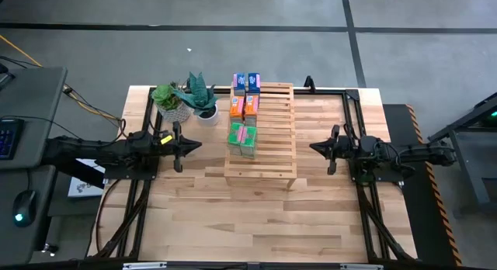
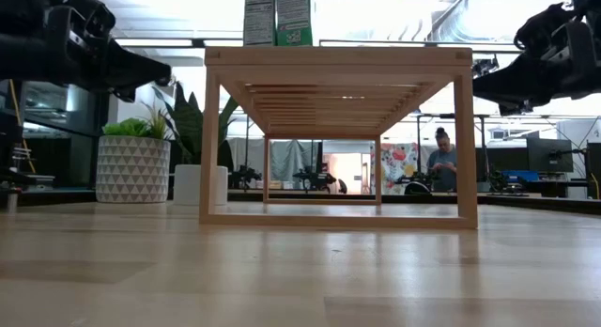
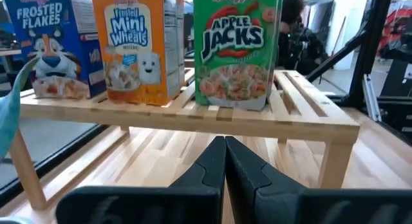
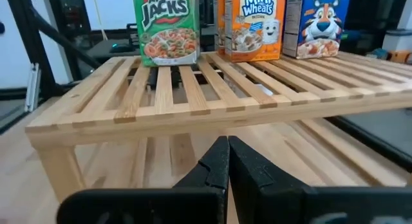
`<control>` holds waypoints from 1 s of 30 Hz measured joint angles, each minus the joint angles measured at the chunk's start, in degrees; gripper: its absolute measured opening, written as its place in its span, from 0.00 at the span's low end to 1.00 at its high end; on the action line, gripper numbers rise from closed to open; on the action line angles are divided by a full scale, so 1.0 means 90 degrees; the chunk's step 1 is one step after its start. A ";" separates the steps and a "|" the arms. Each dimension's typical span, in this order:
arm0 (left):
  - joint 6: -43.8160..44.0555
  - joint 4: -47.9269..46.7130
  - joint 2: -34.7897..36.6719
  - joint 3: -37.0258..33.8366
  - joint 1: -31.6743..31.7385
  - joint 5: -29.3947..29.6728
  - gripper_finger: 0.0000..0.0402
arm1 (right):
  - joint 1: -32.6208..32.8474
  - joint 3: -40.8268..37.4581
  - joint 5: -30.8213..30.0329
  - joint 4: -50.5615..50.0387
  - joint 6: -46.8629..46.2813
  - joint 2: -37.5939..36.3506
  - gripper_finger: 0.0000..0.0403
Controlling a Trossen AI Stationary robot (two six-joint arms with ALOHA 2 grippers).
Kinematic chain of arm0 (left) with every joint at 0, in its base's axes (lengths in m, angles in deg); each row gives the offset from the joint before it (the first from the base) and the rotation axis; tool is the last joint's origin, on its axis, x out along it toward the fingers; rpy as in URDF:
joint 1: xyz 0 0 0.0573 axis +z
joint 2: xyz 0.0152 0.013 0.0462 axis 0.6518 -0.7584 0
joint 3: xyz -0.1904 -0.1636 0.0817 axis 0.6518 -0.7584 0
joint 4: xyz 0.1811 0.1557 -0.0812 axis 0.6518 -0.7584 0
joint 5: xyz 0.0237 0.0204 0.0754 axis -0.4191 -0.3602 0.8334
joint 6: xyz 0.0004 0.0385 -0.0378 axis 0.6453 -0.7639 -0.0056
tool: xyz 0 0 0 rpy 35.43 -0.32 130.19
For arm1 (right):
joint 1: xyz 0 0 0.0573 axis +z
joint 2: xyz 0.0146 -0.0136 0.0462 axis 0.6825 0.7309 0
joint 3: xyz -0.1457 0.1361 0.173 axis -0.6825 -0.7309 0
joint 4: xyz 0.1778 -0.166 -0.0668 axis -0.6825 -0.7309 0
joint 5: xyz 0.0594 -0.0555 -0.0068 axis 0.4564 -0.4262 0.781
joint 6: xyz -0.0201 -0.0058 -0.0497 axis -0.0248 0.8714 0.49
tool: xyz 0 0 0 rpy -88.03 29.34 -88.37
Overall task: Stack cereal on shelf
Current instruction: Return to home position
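The light-wood slatted shelf stands mid-table on its legs. Cereal boxes stand upright in a row along its left side: blue at the far end, orange in the middle, green nearest. The wrist views show them as blue, orange, green and green, orange, blue. My left gripper hovers shut left of the shelf, pointing at it. My right gripper hovers shut right of the shelf. Neither touches anything.
Two potted plants stand at the far left of the table, beside the shelf's far left corner. Black frame rails run along both table sides. A person stands in the room beyond. Bare tabletop lies near the front edge.
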 joint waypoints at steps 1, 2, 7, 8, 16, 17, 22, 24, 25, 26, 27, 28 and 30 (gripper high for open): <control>0.0002 -0.0032 0.0028 0.0002 0.0000 0.0001 0.00 | 0.0000 0.0000 0.0001 -0.0004 -0.0124 0.0001 0.00; 0.0001 -0.0090 0.0088 0.0000 0.0000 0.0004 0.00 | 0.0000 0.0000 -0.0002 -0.0006 -0.0229 0.0002 0.00; 0.0002 -0.0252 0.0319 0.0000 0.0000 0.0004 0.00 | 0.0002 0.0002 -0.0001 -0.0012 -0.0663 0.0001 0.00; 0.0002 -0.0350 0.0371 0.0000 0.0002 0.0004 0.00 | 0.0002 0.0002 -0.0001 -0.0014 -0.0712 -0.0008 0.00; 0.0002 -0.1751 0.1220 0.0000 -0.0005 0.0004 0.00 | 0.0002 0.0005 -0.0002 -0.0018 -0.0799 -0.0499 0.00; 0.0004 -0.1743 0.1305 -0.0002 -0.0002 -0.0029 0.00 | 0.0002 0.0005 -0.0002 -0.0017 -0.0799 -0.0588 0.00; 0.0002 -0.1745 0.1636 -0.0002 -0.0005 -0.0057 0.00 | 0.0002 0.0007 -0.0007 0.0000 -0.0799 -0.0589 0.00; 0.0002 -0.1773 0.1755 -0.0002 -0.0005 -0.0057 0.00 | 0.0002 0.0007 -0.0002 -0.0016 -0.0797 -0.0576 0.00; 0.0002 -0.1763 0.1836 -0.0002 -0.0005 -0.0057 0.00 | 0.0002 0.0007 -0.0004 -0.0015 -0.0797 -0.0576 0.00; 0.0002 -0.1758 0.1920 -0.0002 -0.0005 -0.0057 0.00 | 0.0002 0.0007 -0.0005 -0.0015 -0.0797 -0.0578 0.00; 0.0002 -0.1715 0.1922 -0.0002 0.0008 -0.0058 0.00 | 0.0002 0.0007 -0.0005 -0.0015 -0.0796 -0.0578 0.00; 0.0002 -0.1689 0.1911 -0.0001 0.0023 -0.0058 0.00 | 0.0002 0.0007 -0.0003 -0.0016 -0.0798 -0.0576 0.00; 0.0002 -0.1618 0.1912 -0.0002 0.0024 -0.0059 0.00 | 0.0002 0.0007 -0.0005 -0.0015 -0.0798 -0.0576 0.00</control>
